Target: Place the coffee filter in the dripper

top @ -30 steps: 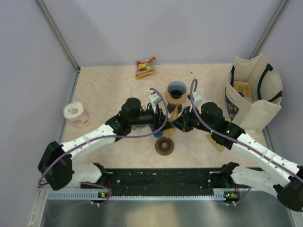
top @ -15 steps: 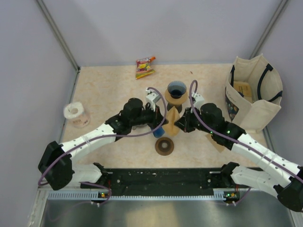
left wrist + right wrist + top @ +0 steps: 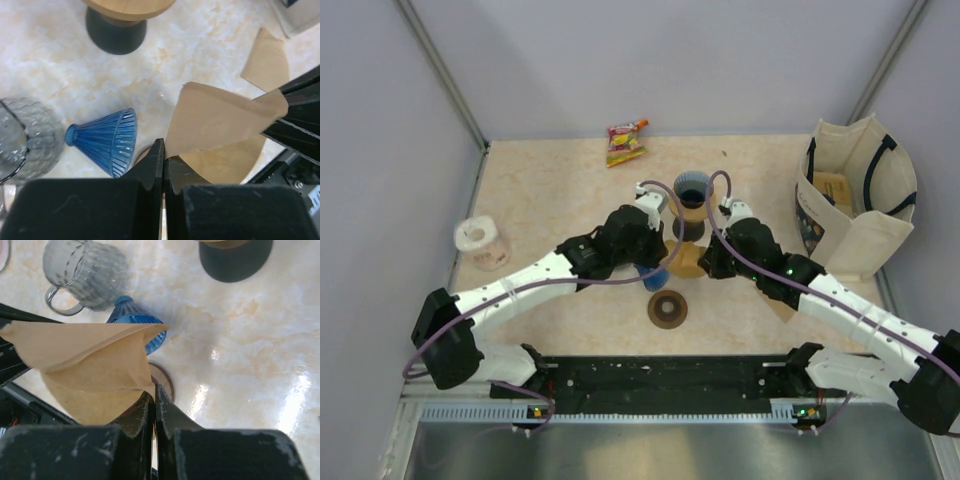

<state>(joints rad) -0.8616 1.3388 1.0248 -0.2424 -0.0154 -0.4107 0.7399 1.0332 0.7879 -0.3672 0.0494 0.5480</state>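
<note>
A brown paper coffee filter [image 3: 686, 260] hangs between both grippers above the table, partly spread open. My left gripper [image 3: 666, 250] is shut on its left corner [image 3: 220, 120]. My right gripper [image 3: 704, 262] is shut on its right corner [image 3: 95, 365]. The blue ribbed dripper [image 3: 655, 279] lies on its side on the table just below and to the left of the filter. It also shows in the left wrist view [image 3: 106, 143] and in the right wrist view [image 3: 135, 320]. The left jaws [image 3: 164, 150] and right jaws [image 3: 153, 392] stand pressed together on the paper.
A wood-topped stand with a dark base [image 3: 692, 196] stands just behind the grippers. A clear glass pitcher [image 3: 82, 270] sits by the dripper, a brown ring [image 3: 667, 309] in front. A spare filter [image 3: 265, 60], a canvas bag [image 3: 860, 200], a paper roll [image 3: 480, 242] and a snack packet [image 3: 625, 143] lie around.
Both arms have moved down and slightly apart, still holding the filter. The filter has gone from a narrow upright fold to a wider, lower spread shape.
</note>
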